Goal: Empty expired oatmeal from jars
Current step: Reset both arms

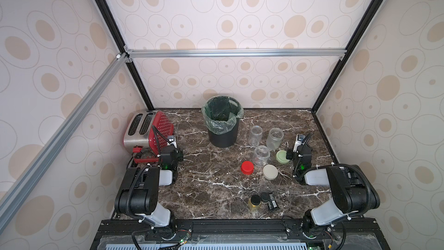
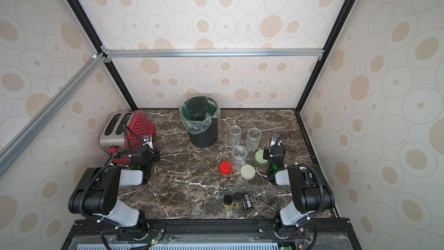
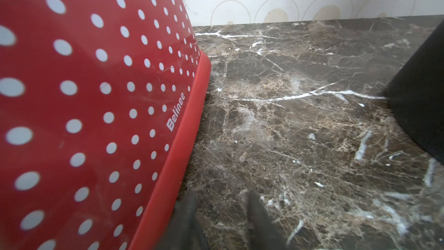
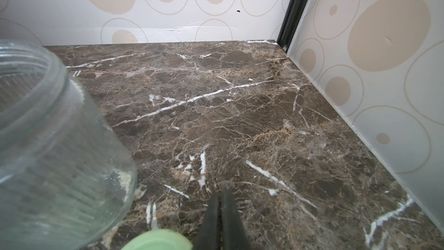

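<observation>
Three jars (image 1: 255,135) (image 1: 275,138) (image 1: 261,155) stand upright and uncapped at two o'clock on the table (image 1: 211,188), glass clear to the base. The green lid (image 1: 283,157), beige lid (image 1: 270,171) and red lid (image 1: 247,167) lie flat just beside them. The bin (image 1: 223,138) sits at twelve and the toaster (image 1: 144,128) at ten. The right gripper (image 4: 222,193) is low by the green lid, claw pressed together. The left gripper (image 3: 221,198) sits beside the toaster, claw slightly apart, gripping nothing.

The table (image 1: 204,188) is glossy veined marble-look stone, the jars (image 1: 260,156) clear glass, their lids (image 1: 270,171) matt plastic, the toaster (image 1: 134,140) brushed metal with a glossy red dotted side, and the bin (image 1: 223,139) matt black under a thin, crinkled translucent plastic liner (image 1: 219,126)
</observation>
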`<action>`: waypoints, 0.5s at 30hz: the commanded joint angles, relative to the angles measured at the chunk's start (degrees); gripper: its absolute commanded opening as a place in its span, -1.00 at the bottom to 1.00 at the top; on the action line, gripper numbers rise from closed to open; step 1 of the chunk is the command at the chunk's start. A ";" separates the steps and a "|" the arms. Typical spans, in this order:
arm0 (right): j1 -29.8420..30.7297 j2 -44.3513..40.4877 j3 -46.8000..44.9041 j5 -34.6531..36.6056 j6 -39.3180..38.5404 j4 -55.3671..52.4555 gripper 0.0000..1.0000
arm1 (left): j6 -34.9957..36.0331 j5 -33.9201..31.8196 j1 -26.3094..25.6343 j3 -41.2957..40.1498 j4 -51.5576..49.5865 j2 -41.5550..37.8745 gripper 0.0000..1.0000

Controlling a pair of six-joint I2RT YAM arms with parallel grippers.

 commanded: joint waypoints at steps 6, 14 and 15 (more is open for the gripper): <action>0.23 0.09 -0.31 0.15 -0.71 0.61 0.53 | 0.16 -0.40 0.26 1.32 1.45 -0.44 0.98; 0.31 0.18 -0.32 0.25 -0.72 0.61 0.94 | -0.43 0.50 0.79 3.72 -1.61 0.95 0.98; 0.32 0.22 -0.33 0.23 -0.74 0.59 0.96 | -0.33 0.55 0.79 3.54 -1.48 0.90 0.98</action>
